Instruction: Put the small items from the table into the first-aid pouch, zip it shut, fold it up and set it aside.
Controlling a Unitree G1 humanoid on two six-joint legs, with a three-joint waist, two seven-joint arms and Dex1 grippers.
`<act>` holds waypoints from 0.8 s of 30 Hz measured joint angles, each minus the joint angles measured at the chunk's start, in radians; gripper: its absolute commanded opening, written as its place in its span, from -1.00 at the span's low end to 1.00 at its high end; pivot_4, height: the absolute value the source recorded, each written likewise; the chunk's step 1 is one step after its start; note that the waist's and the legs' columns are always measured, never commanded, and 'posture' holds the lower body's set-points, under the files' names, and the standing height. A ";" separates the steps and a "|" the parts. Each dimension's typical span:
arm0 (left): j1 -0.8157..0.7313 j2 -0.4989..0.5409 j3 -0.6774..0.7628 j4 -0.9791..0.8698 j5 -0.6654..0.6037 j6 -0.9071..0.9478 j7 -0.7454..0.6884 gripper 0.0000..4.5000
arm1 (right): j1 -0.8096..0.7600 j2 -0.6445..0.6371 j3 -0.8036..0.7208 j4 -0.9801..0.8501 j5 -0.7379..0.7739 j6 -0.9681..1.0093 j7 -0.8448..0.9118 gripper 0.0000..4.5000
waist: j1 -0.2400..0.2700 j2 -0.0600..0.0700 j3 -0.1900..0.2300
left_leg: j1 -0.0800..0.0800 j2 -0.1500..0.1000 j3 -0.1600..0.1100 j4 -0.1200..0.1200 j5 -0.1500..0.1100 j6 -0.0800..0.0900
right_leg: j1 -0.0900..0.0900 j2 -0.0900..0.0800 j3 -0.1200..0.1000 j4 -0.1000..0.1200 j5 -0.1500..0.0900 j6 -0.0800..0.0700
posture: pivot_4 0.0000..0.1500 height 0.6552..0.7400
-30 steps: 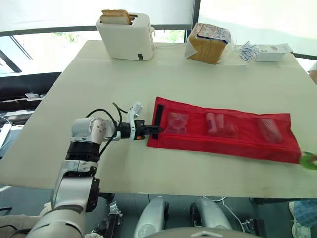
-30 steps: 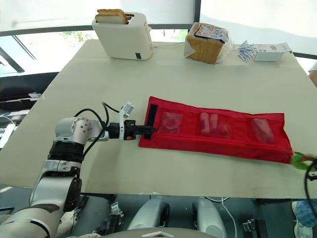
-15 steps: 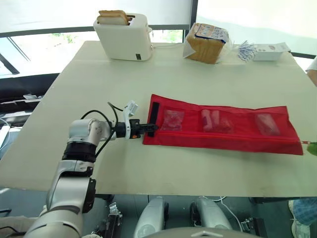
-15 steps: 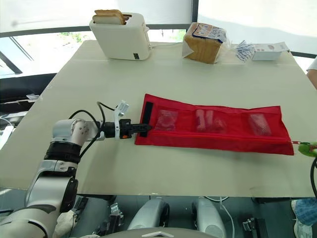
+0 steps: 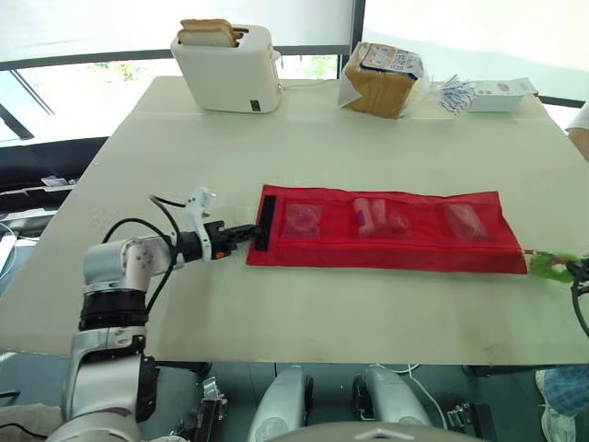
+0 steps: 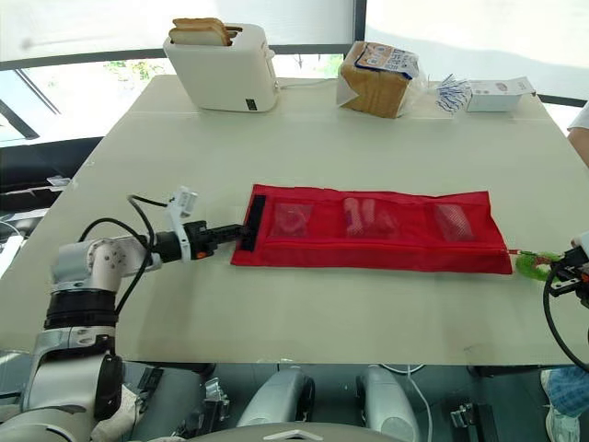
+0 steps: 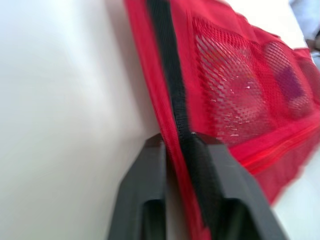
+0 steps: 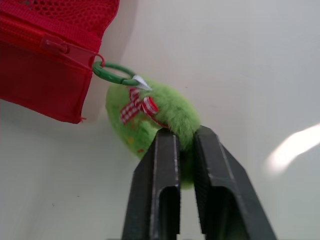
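The red mesh first-aid pouch (image 5: 386,230) lies flat and long across the table's middle, with small items inside its three mesh pockets (image 7: 235,95). My left gripper (image 5: 247,232) is opening at the pouch's left end by the black strip (image 7: 170,75). At the right end, a green fuzzy pull (image 8: 150,120) hangs from the zipper slider (image 8: 55,45) on a green ring. My right gripper (image 6: 560,269) is shut on that green pull at the table's right edge. The zipper line (image 6: 368,241) runs closed along the pouch up to the slider.
A white toaster (image 5: 227,66) with bread slices stands at the back left. A bagged loaf of bread (image 5: 382,78) and a white box with small packets (image 5: 488,92) sit at the back right. A person's sleeve (image 5: 580,124) shows at the right edge.
The pouch has been drawn straight and shifted left with my left gripper. The green pull has travelled slightly to the left with my right gripper, and the zipper is closed along the pouch.
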 measured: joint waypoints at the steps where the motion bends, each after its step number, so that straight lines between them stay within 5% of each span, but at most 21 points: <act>1: 0.002 -0.025 0.013 -0.003 0.024 -0.062 0.044 0.22 | 0.035 0.033 -0.053 -0.039 0.017 0.022 0.002 -0.07 | 0.011 0.001 -0.001 | 0.000 0.000 0.000 0.000 0.000 0.000 | 0.000 0.000 0.000 0.000 0.000 0.000 | 1.00 1.00; 4: -0.011 -0.069 0.072 0.014 0.084 -0.199 0.176 0.87 | 0.105 0.107 -0.216 -0.148 0.104 0.090 0.027 0.60 | 0.020 0.001 -0.001 | 0.000 0.000 -0.001 0.000 -0.001 0.002 | 0.000 0.000 -0.001 0.000 0.000 0.000 | 1.00 1.00; 6: -0.022 -0.101 0.095 0.009 0.094 -0.283 0.196 0.89 | 0.140 0.162 -0.329 -0.223 0.207 0.130 0.059 0.99 | 0.023 0.001 -0.001 | 0.000 0.000 -0.001 0.000 -0.002 0.003 | 0.000 0.000 -0.001 0.000 0.000 0.000 | 1.00 1.00; 10: -0.029 -0.143 0.020 -0.097 0.079 -0.401 0.066 0.89 | 0.172 0.276 -0.399 -0.394 0.415 0.211 0.067 0.99 | 0.016 -0.001 -0.001 | 0.000 0.000 0.000 0.000 0.000 0.000 | 0.000 0.000 0.000 0.000 0.000 0.000 | 1.00 1.00; 15: -0.010 -0.116 -0.173 -0.343 0.002 -0.459 -0.289 0.89 | 0.199 0.438 -0.373 -0.552 0.602 0.279 -0.099 0.99 | 0.011 0.002 -0.002 | 0.001 0.000 0.001 -0.001 0.000 0.000 | 0.000 0.000 0.000 0.000 0.000 0.000 | 1.00 1.00; 24: -0.029 -0.077 -0.283 -0.433 -0.085 -0.418 -0.522 0.89 | 0.175 0.521 -0.245 -0.470 0.574 0.272 -0.333 0.99 | 0.012 0.003 -0.002 | 0.001 0.000 0.002 -0.001 0.000 0.001 | 0.000 0.001 0.001 0.000 0.000 0.000 | 1.00 1.00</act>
